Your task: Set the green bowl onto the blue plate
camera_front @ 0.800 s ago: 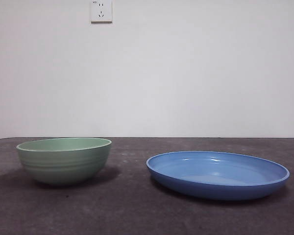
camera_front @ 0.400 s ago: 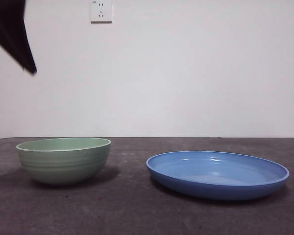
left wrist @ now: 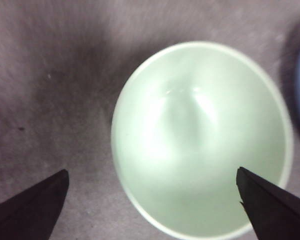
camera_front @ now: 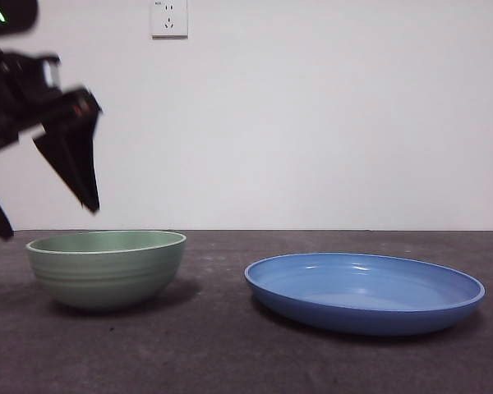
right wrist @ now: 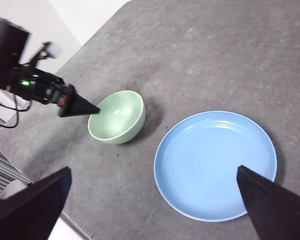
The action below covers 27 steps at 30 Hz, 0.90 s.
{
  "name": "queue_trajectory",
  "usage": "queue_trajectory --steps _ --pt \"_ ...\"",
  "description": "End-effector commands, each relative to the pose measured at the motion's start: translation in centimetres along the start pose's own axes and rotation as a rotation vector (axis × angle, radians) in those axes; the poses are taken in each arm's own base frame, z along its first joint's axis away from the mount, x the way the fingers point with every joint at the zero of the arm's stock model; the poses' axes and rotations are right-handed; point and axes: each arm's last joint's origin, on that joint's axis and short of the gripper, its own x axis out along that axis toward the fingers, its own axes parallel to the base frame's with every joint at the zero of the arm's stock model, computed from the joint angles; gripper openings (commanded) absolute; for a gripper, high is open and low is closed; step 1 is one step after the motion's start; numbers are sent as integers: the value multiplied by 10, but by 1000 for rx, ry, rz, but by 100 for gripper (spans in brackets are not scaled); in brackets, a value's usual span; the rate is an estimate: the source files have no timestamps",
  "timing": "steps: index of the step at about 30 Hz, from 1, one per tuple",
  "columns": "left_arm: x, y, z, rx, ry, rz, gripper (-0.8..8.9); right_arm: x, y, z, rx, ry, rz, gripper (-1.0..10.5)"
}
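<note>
we've got left end effector (camera_front: 45, 217) spread wide over bowl (camera_front: 107, 267) | plate (camera_front: 365, 292) apart | right end effector (right wrist: 155, 200) spread, high up

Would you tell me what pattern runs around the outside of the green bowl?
Horizontal ridges band the green bowl, pale mint; the front view shows them best.

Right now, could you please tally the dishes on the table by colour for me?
Green: 1, the green bowl
Blue: 1, the blue plate
Total: 2 dishes, standing apart on the table.
</note>
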Motion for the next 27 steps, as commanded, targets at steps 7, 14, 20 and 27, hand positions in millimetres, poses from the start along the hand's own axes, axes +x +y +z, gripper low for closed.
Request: queue_trajectory --steps 7,14,20,27 --pt "29 4 33 -15 91 132 624 -2 2 2 -6 0 4 610" --pt "42 6 41 -26 174 143 483 -2 2 2 -3 3 3 610" --pt "55 9 38 -33 238 152 329 -2 2 2 -4 3 3 610" --pt "57 9 40 -32 232 151 81 -2 2 2 -4 3 3 610"
